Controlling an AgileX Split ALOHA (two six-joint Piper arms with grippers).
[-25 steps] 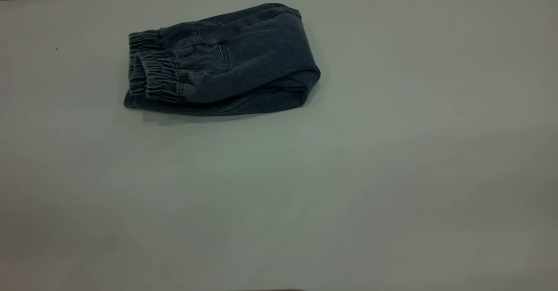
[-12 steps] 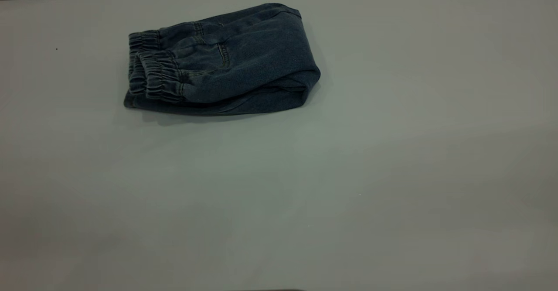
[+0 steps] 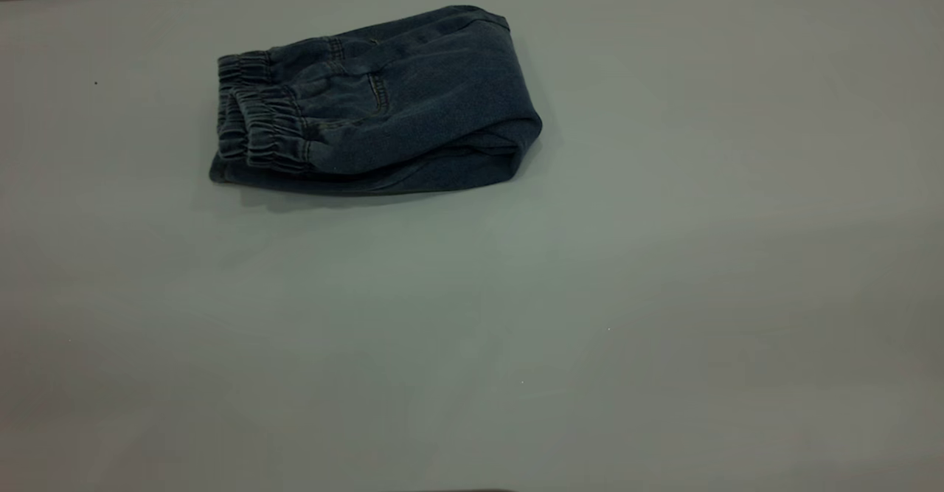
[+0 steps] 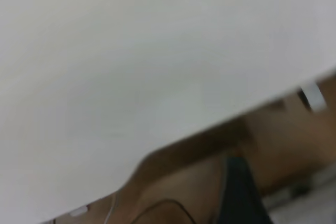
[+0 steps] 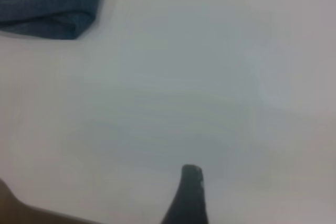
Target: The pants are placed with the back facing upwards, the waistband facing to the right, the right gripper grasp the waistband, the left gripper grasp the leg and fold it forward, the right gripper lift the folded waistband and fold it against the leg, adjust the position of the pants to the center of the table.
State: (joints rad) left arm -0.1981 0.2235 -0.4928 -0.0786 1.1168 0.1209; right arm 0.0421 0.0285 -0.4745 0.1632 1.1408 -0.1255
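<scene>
Denim comes first in what we see: the short blue washed-denim pants [image 3: 376, 101] lie folded into a thick bundle on the far left part of the large pale grey tabletop [image 3: 590, 293], with the gathered elastic waistband [image 3: 262, 127] turned to the left and the rounded fold to the right. One stitched back patch pocket [image 3: 354, 97] faces up on the top layer. We find nothing touching the bundle, and no arm appears in the exterior view. From the right wrist view we make out a corner of the same pants [image 5: 50, 3] well apart from a single dark wedge-shaped fingertip of the right gripper [image 5: 189, 195], which hangs over bare table; we cannot tell how wide its pincer stands. From the left wrist view we see the white tabletop edge [image 4: 157, 77] and a brown area with cables beyond it, with none of the left gripper in sight.
</scene>
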